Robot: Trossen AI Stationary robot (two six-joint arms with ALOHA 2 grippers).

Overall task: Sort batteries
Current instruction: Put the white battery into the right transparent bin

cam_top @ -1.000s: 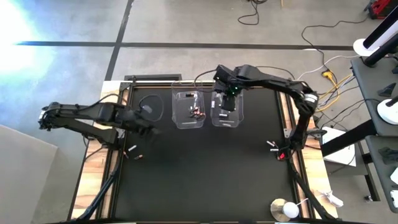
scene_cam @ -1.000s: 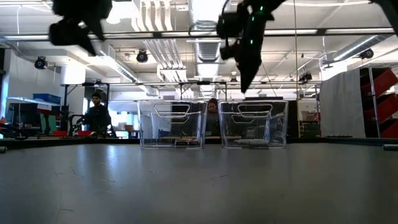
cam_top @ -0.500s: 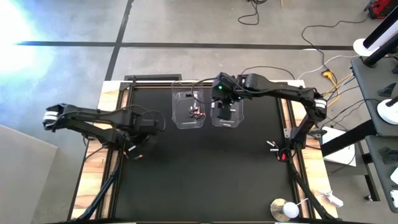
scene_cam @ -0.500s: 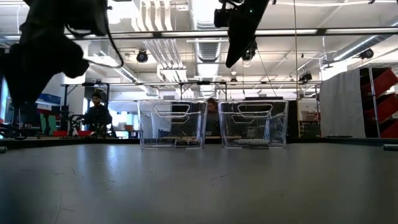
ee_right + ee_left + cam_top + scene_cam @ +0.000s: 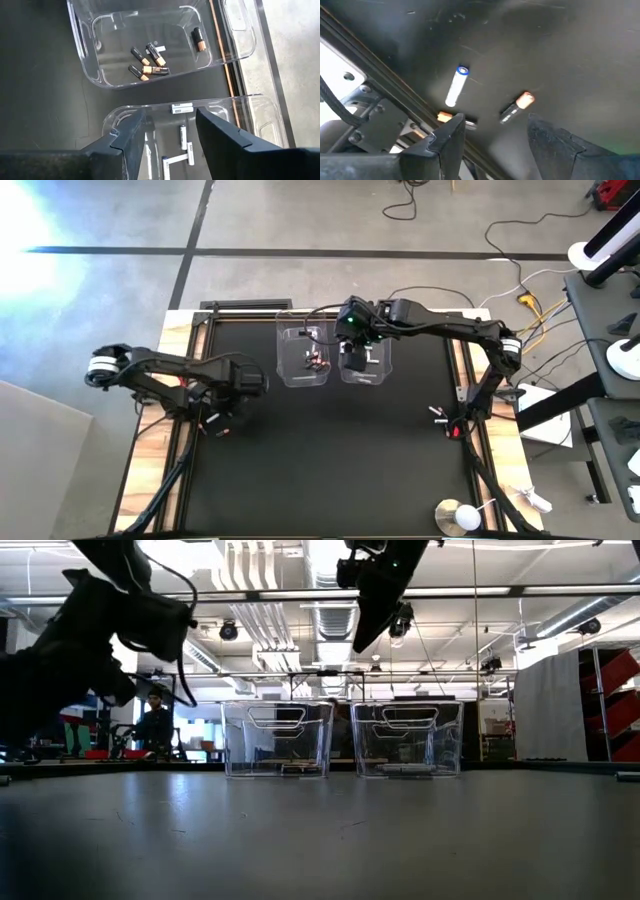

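Observation:
Three batteries lie flat on the black mat by its left edge: a white one with a blue end (image 5: 456, 86), a dark one with a copper end (image 5: 516, 106), and a third (image 5: 451, 118) partly behind a finger. My left gripper (image 5: 495, 137) hangs open above them, pointing steeply down, and touches none. My right gripper (image 5: 170, 130) is open with nothing between its fingers, high over the right one of two clear tubs at the far middle. One tub (image 5: 95, 75) holds several dark copper-ended batteries (image 5: 149, 64); the other (image 5: 250, 125) holds white batteries (image 5: 183, 136).
More batteries (image 5: 437, 415) lie near the mat's right edge. A white round object (image 5: 460, 517) sits at the near right corner. A metal rail (image 5: 380, 70) runs along the mat's left edge, close to my left gripper (image 5: 238, 388). People (image 5: 155, 722) stand in the room behind.
My left gripper has come down toward the mat at the left edge and tipped from nearly level to pointing steeply down. My right gripper has drawn up and toward the table's left, staying over the right tub.

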